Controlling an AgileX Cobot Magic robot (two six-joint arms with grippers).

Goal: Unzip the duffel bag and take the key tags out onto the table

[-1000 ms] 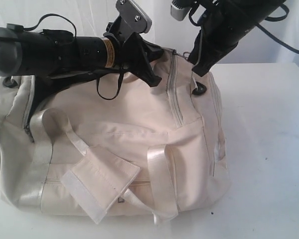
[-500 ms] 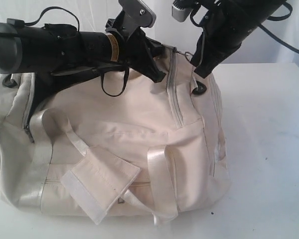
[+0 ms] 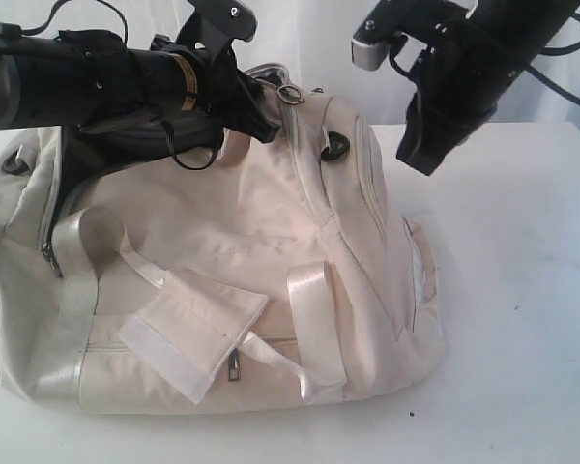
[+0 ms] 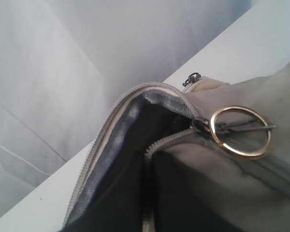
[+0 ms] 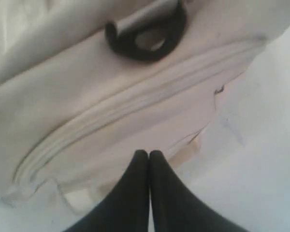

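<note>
The cream duffel bag [image 3: 232, 251] lies on the white table [image 3: 522, 290]. Its top zipper is partly undone; the left wrist view shows the gap with dark lining [image 4: 130, 159] and a gold ring pull [image 4: 240, 131] at the end of the gap. That ring pull [image 3: 290, 94] stands at the bag's top. My left gripper [image 3: 261, 126] is shut on the bag's top edge beside it; in its own view the fingers merge with the dark. My right gripper [image 3: 420, 162] hangs shut and empty in the air, right of the bag [image 5: 87, 96]; its tips [image 5: 149, 153] touch. The key tags are hidden.
A black plastic ring [image 3: 336, 145] sits on the bag's right shoulder [image 5: 145, 36]. Shiny handle straps with a wrap [image 3: 188, 333] lie over the bag's front. A front-pocket zip pull [image 3: 235, 365] hangs low. Bare table [image 5: 261, 183] spreads to the right of the bag.
My left gripper has moved left, dragging the bag's top and black ring leftward with it. My right gripper has come away from the bag's end and sits further right.
</note>
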